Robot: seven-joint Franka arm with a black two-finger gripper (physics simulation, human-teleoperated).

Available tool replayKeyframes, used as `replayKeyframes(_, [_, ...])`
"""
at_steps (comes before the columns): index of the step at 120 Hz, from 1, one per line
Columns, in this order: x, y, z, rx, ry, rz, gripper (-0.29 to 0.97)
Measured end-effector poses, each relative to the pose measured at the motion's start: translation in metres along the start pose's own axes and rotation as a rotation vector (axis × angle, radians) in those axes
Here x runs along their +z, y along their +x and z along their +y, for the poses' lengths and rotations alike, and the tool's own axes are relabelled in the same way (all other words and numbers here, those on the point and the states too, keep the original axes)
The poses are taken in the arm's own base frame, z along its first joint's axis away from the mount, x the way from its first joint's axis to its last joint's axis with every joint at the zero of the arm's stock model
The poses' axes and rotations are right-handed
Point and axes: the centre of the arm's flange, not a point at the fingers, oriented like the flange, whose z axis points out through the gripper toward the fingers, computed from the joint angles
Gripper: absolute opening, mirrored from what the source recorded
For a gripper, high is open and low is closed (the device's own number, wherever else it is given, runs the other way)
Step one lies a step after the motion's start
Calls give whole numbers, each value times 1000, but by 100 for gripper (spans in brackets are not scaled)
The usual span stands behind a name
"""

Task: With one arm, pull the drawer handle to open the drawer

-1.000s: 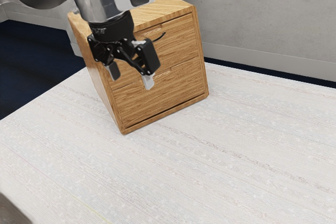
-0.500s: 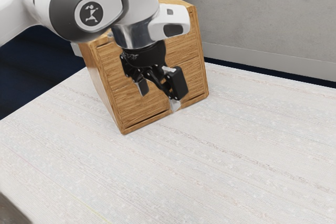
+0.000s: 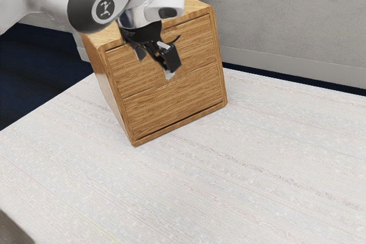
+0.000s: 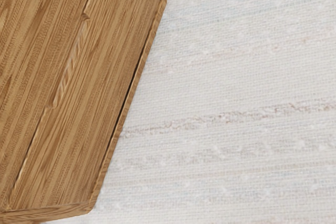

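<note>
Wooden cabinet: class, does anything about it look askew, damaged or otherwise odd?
Nothing damaged or spilled. The cabinet stands skewed to the wall behind it, both drawer fronts flush; the end effector is at the upper drawer.

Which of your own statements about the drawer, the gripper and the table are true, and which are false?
1. The cabinet stands on the table. True.
2. The gripper hangs before the lower drawer. False: it is before the upper drawer.
3. The gripper is open. True.
4. The upper drawer is pulled far out. False: its front sits flush with the cabinet.
</note>
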Motion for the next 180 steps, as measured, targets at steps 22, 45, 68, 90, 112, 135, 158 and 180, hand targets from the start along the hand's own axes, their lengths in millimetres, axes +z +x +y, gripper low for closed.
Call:
replayKeyframes(22, [11,24,24,71,16,1,68])
replayKeyframes(45, [15,48,27,90,38,5,68])
replayKeyframes(68, [24,63,14,79,62,-8,68])
replayKeyframes(90, [40,68,-2,67,72,-38,68])
replayKeyframes(112, [51,75,-5,72,76,-46,68])
replayKeyframes(135, [58,78,-14,68,78,-47,68])
replayKeyframes(158, [66,79,-28,60,61,-43,68])
replayKeyframes(180, [69,84,-29,69,52,-16,68])
